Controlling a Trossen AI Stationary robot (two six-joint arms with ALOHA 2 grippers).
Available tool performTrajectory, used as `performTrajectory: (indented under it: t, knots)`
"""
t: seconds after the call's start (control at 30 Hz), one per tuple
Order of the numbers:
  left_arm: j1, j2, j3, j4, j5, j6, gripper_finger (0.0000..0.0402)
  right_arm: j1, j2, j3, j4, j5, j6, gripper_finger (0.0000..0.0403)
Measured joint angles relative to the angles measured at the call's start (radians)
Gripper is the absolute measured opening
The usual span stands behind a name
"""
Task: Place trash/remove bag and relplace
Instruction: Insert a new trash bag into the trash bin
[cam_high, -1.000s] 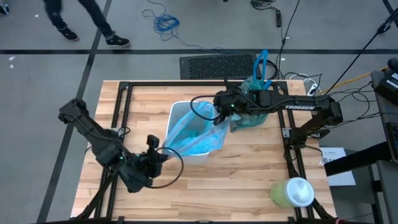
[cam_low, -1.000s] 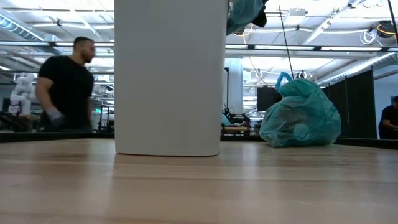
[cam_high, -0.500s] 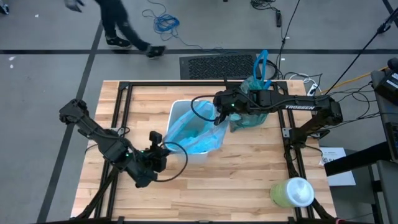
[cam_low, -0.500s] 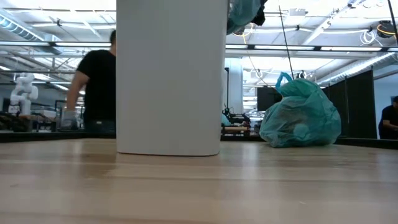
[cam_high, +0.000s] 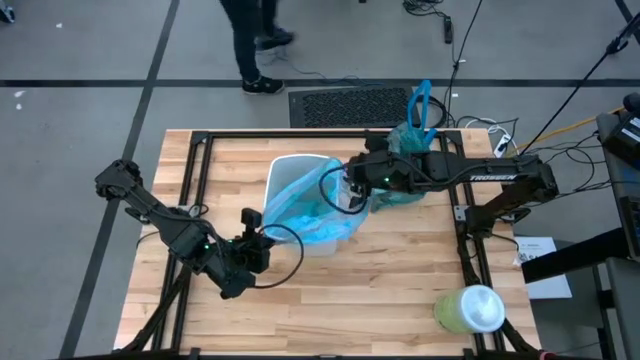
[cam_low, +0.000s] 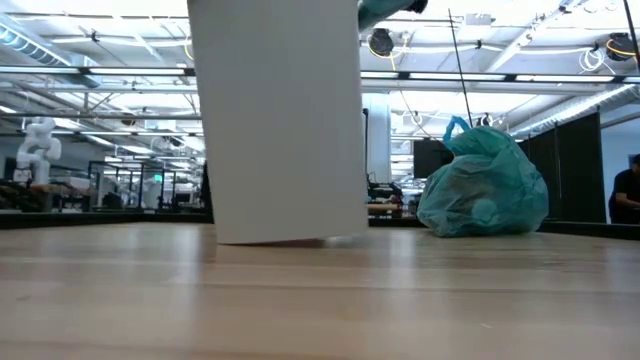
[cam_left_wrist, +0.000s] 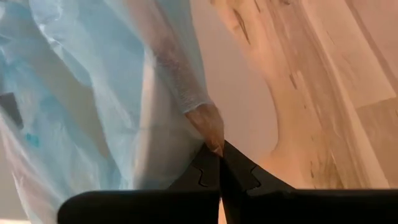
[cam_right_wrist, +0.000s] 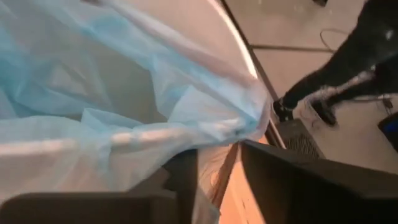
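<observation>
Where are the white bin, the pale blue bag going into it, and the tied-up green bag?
white bin (cam_low: 280, 120): low view, on its broad front wall.
pale blue bag (cam_high: 300, 205): high view, on the plastic draped over the bin's mouth.
tied-up green bag (cam_low: 482, 190): low view, on its bulging middle.

white bin (cam_high: 290, 175) now tilted, seemingly toward left hand (cam_high: 250, 228).

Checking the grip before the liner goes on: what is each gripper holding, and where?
Left gripper pinches the sky-blue bag by its edge; right gripper stands open beside it.
</observation>
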Motion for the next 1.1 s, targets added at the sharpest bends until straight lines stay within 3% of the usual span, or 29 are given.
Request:
performTrajectory:
  t: [0.27,0.5,0.93,1.1]
  knots:
    - [0.001,0.000,0.000,0.002,-0.005,0.000,0.0000,-0.030,-0.014,0.000,0.071,-0.003,-0.091,0.0229]
    - [0.001,0.000,0.000,0.002,-0.004,0.000,0.0000,-0.056,-0.015,0.000,0.086,0.005,-0.172,0.0274]
    - [0.000,0.000,0.000,0.000,-0.001,0.000,0.0000,-0.036,-0.083,0.000,0.297,0.055,-0.404,0.0273]
    - [0.000,0.000,0.000,0.001,0.017,-0.001,0.0000,0.014,-0.083,0.000,0.238,-0.066,-0.345,0.0207]
